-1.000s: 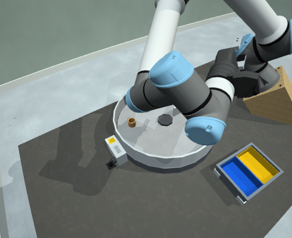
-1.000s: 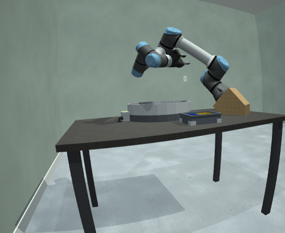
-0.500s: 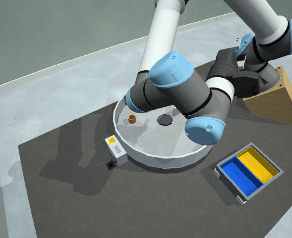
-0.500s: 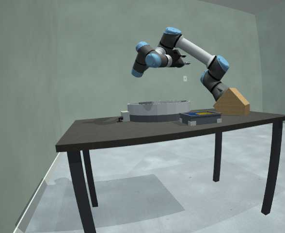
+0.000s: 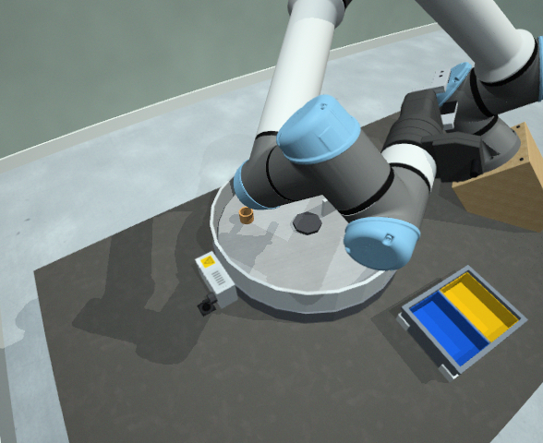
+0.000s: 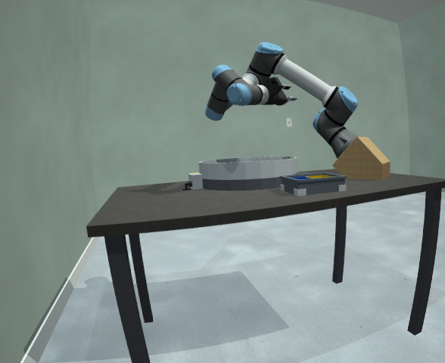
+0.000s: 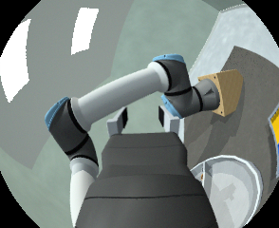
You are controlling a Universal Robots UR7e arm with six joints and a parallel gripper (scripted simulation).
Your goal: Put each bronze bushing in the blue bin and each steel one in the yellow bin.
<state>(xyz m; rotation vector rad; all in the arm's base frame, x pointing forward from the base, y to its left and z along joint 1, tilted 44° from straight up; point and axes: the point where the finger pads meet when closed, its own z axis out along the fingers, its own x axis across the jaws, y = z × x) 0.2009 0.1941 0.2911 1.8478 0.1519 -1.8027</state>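
One bronze bushing (image 5: 246,213) stands upright on the round turntable (image 5: 291,247), near its far left rim. I see no steel bushing; the arm hides part of the disc. The bin (image 5: 463,318) sits on the table to the right of the turntable, with a blue half (image 5: 446,331) and a yellow half (image 5: 479,305), both empty as far as I can see. My gripper (image 6: 289,94) is open and empty, held high above the table, pointing sideways toward the arm's base. In the wrist view the fingers stand apart with nothing between them.
A wooden wedge block (image 5: 510,185) carries the arm's base at the back right. A small white control box (image 5: 215,279) sits against the turntable's left front rim. A dark hub (image 5: 307,222) marks the disc's centre. The arm's wrist hangs over the turntable's right side.
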